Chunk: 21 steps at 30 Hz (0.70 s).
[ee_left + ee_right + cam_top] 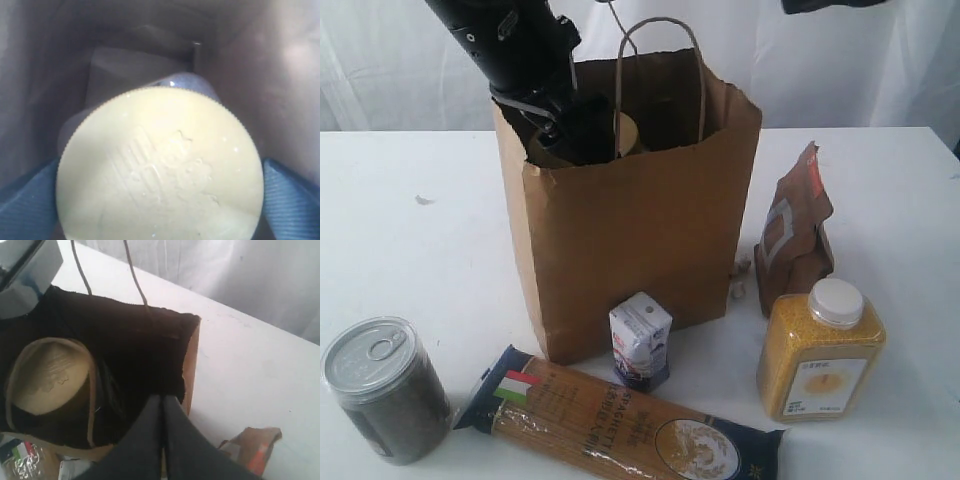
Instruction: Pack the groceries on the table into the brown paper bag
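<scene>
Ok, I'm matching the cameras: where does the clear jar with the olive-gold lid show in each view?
Exterior view: clear jar with olive-gold lid peeks from the tall kraft-brown paper bag.
Left wrist view: its lid fills the picture.
Right wrist view: lid inside the bag's dark opening.
Shared landmark: the bag's walls.

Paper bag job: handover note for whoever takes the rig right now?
Left gripper: down in the brown paper bag, fingers spread wide either side of the clear jar; gripping or loose, cannot tell.
Right gripper: shut, empty, by the bag's rim.
Done: only the jar is inside the bag.
Left on the table: silver can, spaghetti packet, small carton, yellow-grain bottle, brown pouch.
</scene>
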### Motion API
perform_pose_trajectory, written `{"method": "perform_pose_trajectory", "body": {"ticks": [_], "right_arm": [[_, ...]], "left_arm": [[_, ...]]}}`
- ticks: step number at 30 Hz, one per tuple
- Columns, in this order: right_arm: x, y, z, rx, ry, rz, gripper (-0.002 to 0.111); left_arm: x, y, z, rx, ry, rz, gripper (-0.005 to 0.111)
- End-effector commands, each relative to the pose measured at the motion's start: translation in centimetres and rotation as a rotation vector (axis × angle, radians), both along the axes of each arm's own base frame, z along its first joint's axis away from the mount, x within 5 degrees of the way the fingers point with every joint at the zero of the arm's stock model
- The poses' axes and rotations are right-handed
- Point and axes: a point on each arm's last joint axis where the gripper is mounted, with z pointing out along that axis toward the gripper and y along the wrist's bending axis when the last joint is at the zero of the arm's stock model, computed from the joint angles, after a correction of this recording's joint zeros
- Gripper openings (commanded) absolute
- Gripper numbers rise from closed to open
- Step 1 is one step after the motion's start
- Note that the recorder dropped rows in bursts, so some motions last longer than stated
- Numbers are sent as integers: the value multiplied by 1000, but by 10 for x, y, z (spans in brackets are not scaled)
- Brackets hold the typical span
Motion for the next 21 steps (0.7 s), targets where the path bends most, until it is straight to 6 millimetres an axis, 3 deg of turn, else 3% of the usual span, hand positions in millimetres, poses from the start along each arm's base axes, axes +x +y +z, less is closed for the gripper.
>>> {"method": "perform_pose_trajectory", "body": {"ticks": [1,10,17,21], "right_arm": [[37,22,-16,-41,100,147,0],[57,50,-46,45,247,379,0],[45,83,-48,43,204,503,0],[47,79,-47,-35,183,473,0]], "left_arm": [[-10,2,13,-38,8,-25,105],[-7,0,14,-52,-33,-36,105],[-6,0,15,-64,-49,-29,105],[-6,-1,15,-66,-51,-28,105]]}}
